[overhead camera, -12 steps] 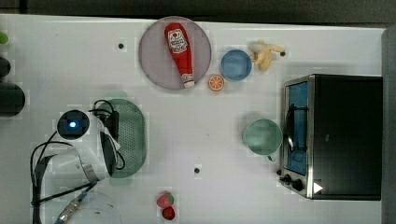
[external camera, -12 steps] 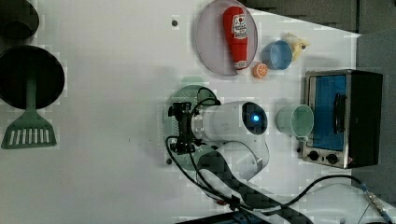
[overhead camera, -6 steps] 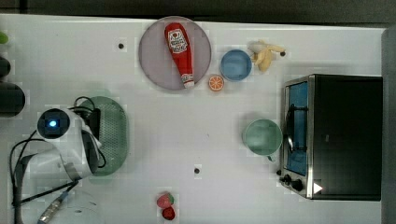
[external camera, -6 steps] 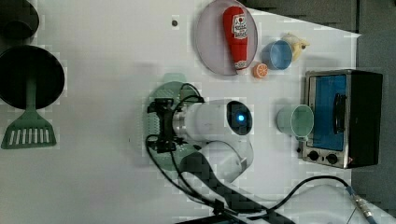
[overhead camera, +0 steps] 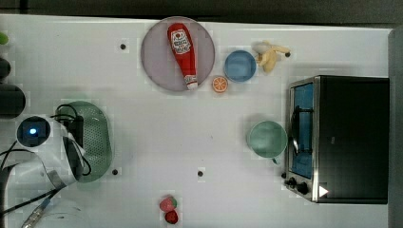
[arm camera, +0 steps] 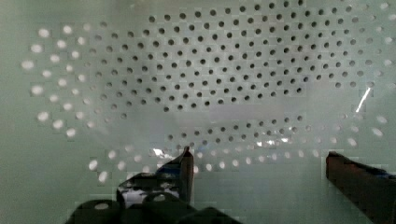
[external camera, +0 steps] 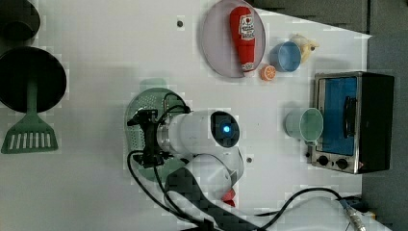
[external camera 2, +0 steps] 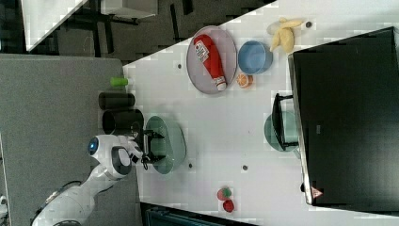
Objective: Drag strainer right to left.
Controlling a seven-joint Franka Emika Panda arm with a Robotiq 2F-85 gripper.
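Wrist view: open claw [arm camera: 259,161] inside strainer [arm camera: 233,79]; top view: ketchup bottle [overhead camera: 183,54] on plate [overhead camera: 157,66]

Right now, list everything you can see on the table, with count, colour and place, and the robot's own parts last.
strainer: 1, sage green, top view's left
plate: 1, grey, top centre
ketchup bottle: 1, red, on plate
orange half: 1, orange, beside plate
bowl: 1, blue, right of plate
banana: 1, yellow, beside bowl
cup: 1, green, by oven
toaster oven: 1, black, right
strawberries: 2, red, bottom
spatula: 1, green, left view's left
gripper: 1, black, open inside strainer
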